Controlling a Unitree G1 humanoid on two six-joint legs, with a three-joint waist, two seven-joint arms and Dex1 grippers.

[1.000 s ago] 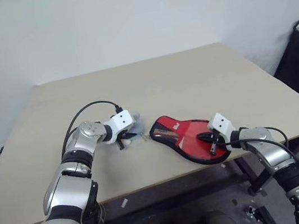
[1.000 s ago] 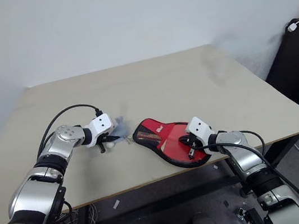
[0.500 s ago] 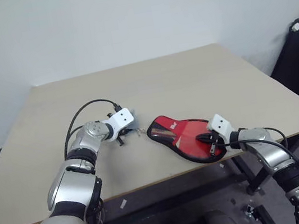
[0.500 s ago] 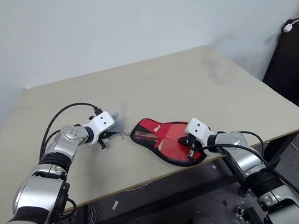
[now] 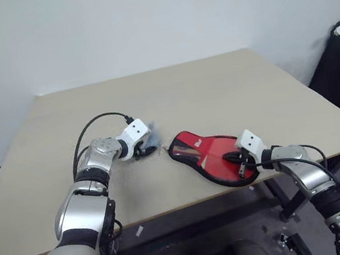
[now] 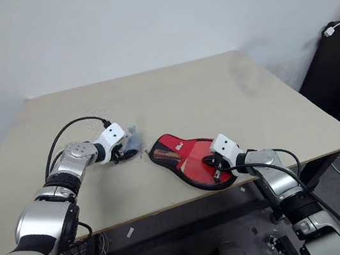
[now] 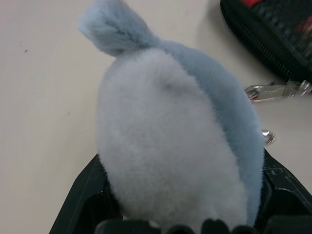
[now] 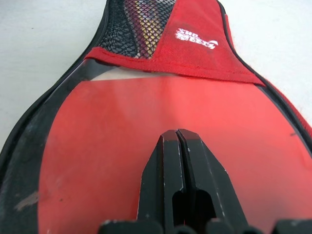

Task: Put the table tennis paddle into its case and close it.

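The red and black soft fabric case (image 5: 211,160) lies closed on the beige table (image 5: 216,94), near its front edge. The red rubber-faced table tennis paddle (image 8: 161,146) rests inside it, seen through the case's clear window. The right gripper (image 8: 178,141) presses on the window over the paddle face, fingers shut together. The left gripper (image 5: 140,149) sits just beside the case's narrow end, its fingers spread around a fluffy grey-blue and white plush piece (image 7: 175,141). A metal zipper pull (image 7: 275,90) lies beside the plush.
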